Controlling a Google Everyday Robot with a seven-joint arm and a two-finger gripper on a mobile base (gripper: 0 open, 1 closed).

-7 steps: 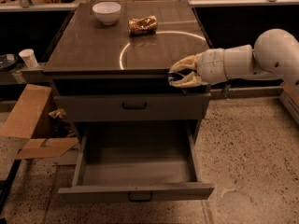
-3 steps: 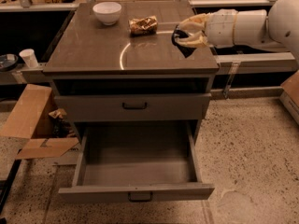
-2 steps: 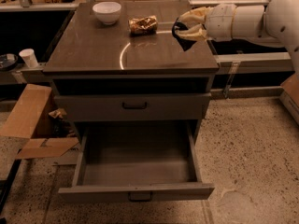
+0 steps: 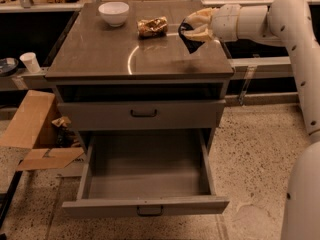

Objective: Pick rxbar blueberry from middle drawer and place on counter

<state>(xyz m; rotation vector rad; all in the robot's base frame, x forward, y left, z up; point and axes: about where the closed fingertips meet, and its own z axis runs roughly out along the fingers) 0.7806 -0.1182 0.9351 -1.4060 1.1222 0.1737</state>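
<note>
1. Gripper (image 4: 190, 30) state: partly open and opening around the rxbar blueberry (image 4: 192, 42). I read the dark bar as still betw. the two pale fingers.

2. Key relation: the bar sat in the hand, not apart from it. Most of it hung below the fingertips, with its long axis tilted downward and the lower end nearest the counter (image 4: 100, 51).

3. The counter lay directly beneath the hand, which was over the top's arm-side part, near that edge. I couldn't tell whether the bar's lower end was just above the surface or touching it.

4. Other items ref. the hand: the snack packet (image 4: 152, 26) was just ahead of the fingertips, near but apart. The bowl (image 4: 113, 13) was further ahead, well apart.

5. The middle drawer (image 4: 150, 176) was well below the hand, pulled open, w/ nothing visible inside.

6. Judgement: pick complete, place step in hand. Next move req. a short straight descent, then full release, w/ no sideways travel needed. It's a single-arm rig, so no arm choice.

7. Risk (judgement): the tilted bar may land end-first and tip toward the near edge. Lowering until it rests on the top before opening further should limit that.
</note>
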